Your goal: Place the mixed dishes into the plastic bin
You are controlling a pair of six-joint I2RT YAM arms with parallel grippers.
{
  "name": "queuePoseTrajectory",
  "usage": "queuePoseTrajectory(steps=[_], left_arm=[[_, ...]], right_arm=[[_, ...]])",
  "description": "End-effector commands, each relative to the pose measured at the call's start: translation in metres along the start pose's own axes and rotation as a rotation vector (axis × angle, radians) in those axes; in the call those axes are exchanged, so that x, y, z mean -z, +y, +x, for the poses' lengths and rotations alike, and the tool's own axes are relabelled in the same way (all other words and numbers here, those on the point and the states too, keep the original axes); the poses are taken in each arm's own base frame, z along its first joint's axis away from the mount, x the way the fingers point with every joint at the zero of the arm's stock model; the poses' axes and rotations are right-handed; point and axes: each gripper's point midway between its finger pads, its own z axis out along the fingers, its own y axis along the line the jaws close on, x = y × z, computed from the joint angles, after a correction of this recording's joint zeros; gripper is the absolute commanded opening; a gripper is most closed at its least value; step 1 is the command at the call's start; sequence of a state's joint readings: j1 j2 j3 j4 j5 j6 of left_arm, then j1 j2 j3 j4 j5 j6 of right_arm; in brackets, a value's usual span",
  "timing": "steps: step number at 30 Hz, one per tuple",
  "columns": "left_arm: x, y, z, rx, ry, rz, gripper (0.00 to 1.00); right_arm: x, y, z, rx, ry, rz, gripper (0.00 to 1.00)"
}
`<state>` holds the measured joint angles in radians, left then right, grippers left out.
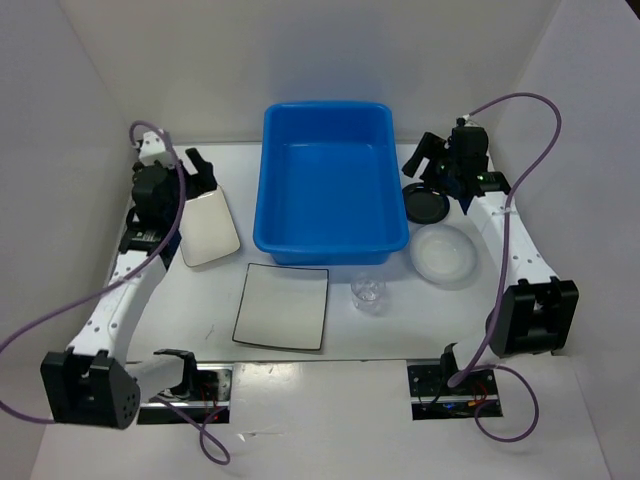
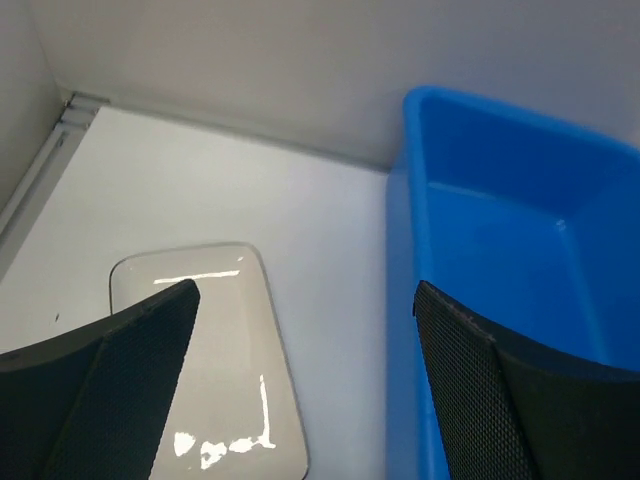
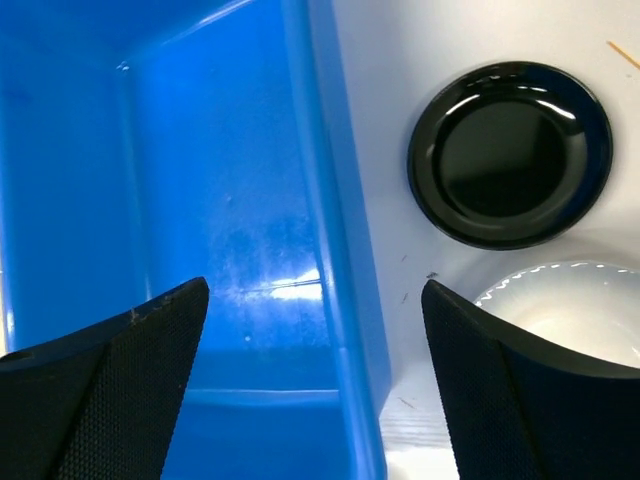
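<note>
The blue plastic bin [image 1: 330, 180] stands at the back centre, and its floor is bare. A white rounded-rectangle plate [image 1: 208, 228] lies left of it. My left gripper [image 1: 192, 170] hovers open over that plate's far end, holding nothing. In the left wrist view the plate [image 2: 215, 370] sits under the left finger and the bin [image 2: 520, 260] under the right one. A small black round plate [image 1: 427, 204] and a translucent round dish [image 1: 446, 255] lie right of the bin. My right gripper [image 1: 432, 165] hangs open above the bin's right rim [image 3: 335, 250], beside the black plate [image 3: 510, 155].
A flat square plate with a thin dark rim [image 1: 283, 305] and a small clear cup [image 1: 367, 291] lie in front of the bin. White walls close in the back and both sides. Purple cables loop from each arm.
</note>
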<state>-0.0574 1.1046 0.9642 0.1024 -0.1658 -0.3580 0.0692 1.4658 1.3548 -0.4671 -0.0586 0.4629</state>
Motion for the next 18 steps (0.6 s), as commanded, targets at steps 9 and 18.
queuePoseTrajectory(steps=[9, 18], left_arm=[[-0.007, 0.053, -0.011, 0.068, 0.075, -0.239, 0.0], [-0.035, 0.047, 0.08, 0.294, 0.455, -0.117, 0.12]], right_arm=[[-0.012, -0.022, 0.005, 0.011, 0.008, 0.096, 0.09], [0.004, -0.036, 0.002, 0.069, -0.02, 0.144, 0.56]])
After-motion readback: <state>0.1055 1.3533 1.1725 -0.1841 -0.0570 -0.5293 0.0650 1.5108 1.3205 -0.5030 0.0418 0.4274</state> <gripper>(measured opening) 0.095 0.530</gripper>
